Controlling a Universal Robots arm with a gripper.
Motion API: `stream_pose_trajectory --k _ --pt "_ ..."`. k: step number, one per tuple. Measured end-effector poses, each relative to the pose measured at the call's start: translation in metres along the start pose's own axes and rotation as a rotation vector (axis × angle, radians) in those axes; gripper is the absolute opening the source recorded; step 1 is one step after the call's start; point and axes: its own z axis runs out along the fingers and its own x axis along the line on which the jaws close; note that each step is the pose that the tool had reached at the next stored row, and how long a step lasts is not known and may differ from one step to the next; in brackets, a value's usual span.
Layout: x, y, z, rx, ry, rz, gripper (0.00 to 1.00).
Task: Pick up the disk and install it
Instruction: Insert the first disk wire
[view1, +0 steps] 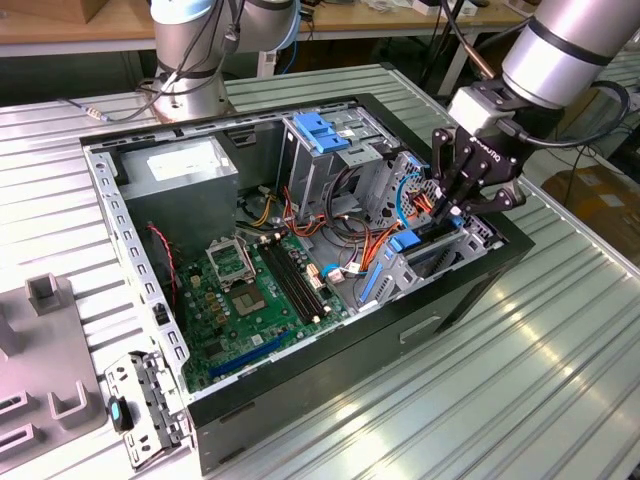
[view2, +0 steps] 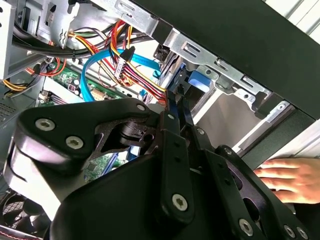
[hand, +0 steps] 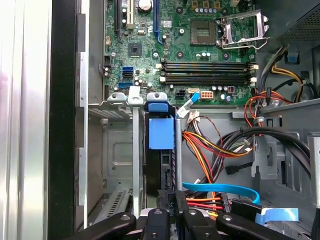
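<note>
the gripper (view1: 450, 215) is close to the disk (hand: 161, 150), standing edge-on in its bay, and those orange wires (hand: 210, 150) right beside could snag if it tilts.

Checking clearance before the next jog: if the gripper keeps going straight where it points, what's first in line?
Probably the black hard drive in blue plastic rails, standing edge-on in the metal drive bay directly ahead of the gripper. Depth is unclear; it may already touch it.
</note>
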Motion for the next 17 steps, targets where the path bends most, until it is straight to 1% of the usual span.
stream_pose_trajectory --k 2,5,10,11,12,17 --pt "0.0 -0.0001 0.0007 0.0 -0.0013 0.0 0.17" --pt "0.0002 -0.0003 0.0044 -0.0026 -0.0017 0.0 0.17" --pt "0.0003 -0.0003 0.0046 -0.0026 -0.0022 0.001 0.17" --pt "0.0003 -0.0003 0.0044 -0.0025 -0.0023 0.001 0.18" --pt "0.0003 -0.0002 0.003 -0.0025 -0.0022 0.001 0.24" --pt "0.0001 0.0001 -0.0023 -0.0023 -0.0021 0.001 0.24"
